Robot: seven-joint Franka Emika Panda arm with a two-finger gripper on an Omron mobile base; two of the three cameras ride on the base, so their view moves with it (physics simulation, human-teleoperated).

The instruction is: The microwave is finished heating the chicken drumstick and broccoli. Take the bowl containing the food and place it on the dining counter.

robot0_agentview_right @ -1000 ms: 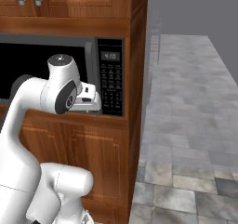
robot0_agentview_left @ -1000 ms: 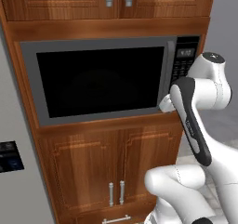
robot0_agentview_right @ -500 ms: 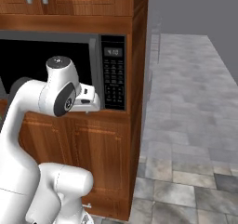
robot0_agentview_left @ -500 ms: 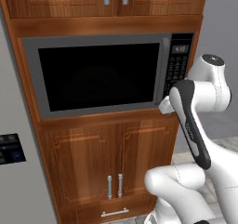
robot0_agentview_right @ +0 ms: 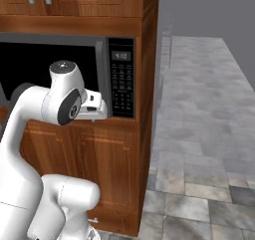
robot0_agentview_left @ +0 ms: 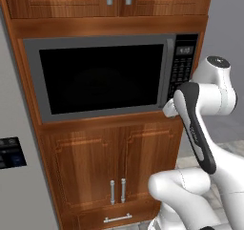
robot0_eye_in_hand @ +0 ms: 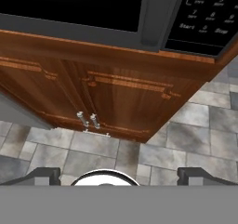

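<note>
From my seat at the controls, the microwave (robot0_agentview_left: 107,78) sits built into a wooden cabinet column (robot0_agentview_left: 119,148), its black glass door shut, so I cannot make out anything inside it. The keypad panel (robot0_agentview_right: 122,77) runs down its right side. My arm's hand sits just in front of the microwave's lower right corner, below the keypad. In the hand view, the gripper (robot0_eye_in_hand: 118,174) has its jaws spread wide apart with nothing between them (only the two dark fingertips (robot0_eye_in_hand: 39,174) show at the bottom edge). That view looks down past the microwave's lower edge at the lower cabinet doors (robot0_eye_in_hand: 116,97) with their two small metal handles (robot0_eye_in_hand: 88,120), and at the grey tiled floor (robot0_eye_in_hand: 195,135) beneath.
</note>
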